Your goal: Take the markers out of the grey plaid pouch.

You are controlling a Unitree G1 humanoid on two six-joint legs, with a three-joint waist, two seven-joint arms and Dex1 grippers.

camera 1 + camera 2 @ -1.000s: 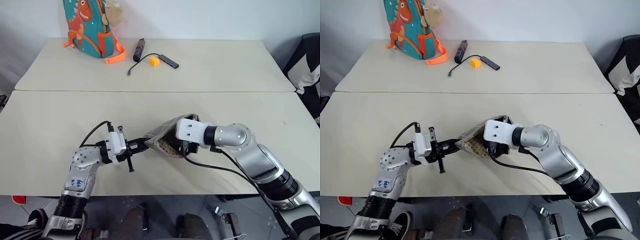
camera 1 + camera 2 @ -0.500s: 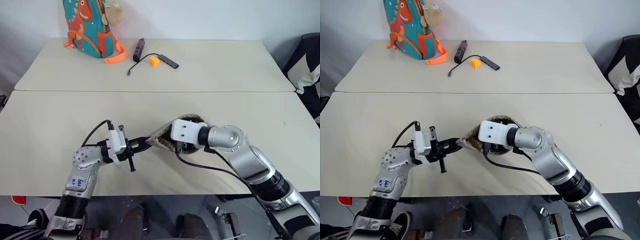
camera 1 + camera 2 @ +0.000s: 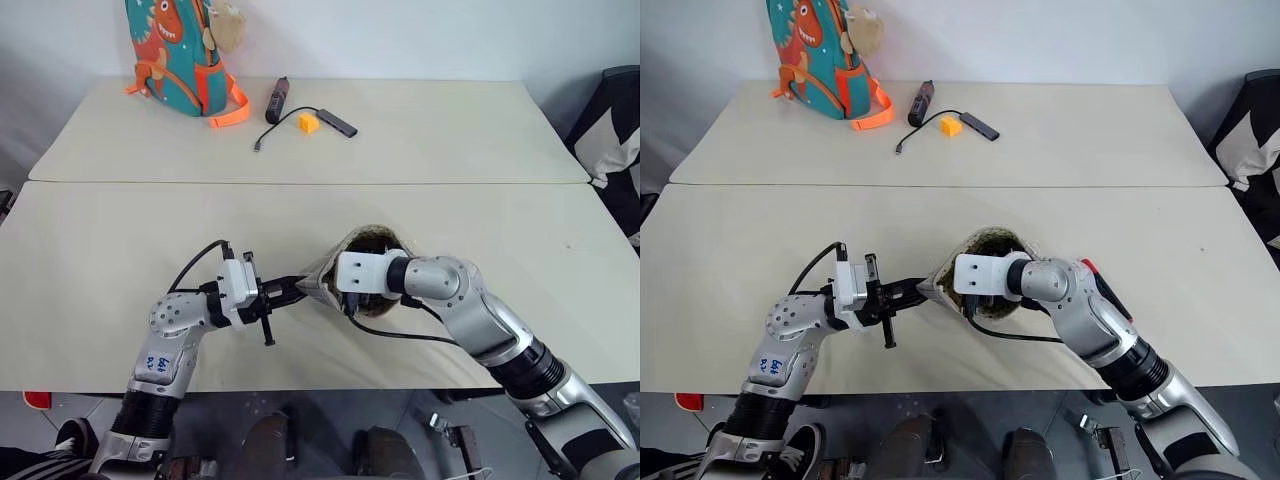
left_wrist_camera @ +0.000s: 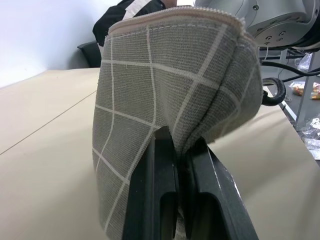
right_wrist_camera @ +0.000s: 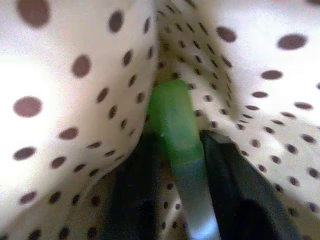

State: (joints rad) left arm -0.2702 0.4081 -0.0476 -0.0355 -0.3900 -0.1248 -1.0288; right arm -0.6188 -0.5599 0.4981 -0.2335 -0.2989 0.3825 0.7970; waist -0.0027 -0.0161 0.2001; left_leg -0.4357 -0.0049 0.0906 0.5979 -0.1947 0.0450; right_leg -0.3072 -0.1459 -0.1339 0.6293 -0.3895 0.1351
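Green marker (image 5: 172, 122) between right gripper (image 5: 175, 165) fingers

The grey plaid pouch (image 4: 165, 90) was rough woven cloth outside, with soft spotted cloth inside, and the green marker (image 5: 175, 125) looked like smooth, maybe shiny, plastic.

My head pair looks down over the desk (image 3: 120, 240), sharing both arms. My left wrist camera sits against the pouch (image 4: 170, 95); the right one peers inside it.
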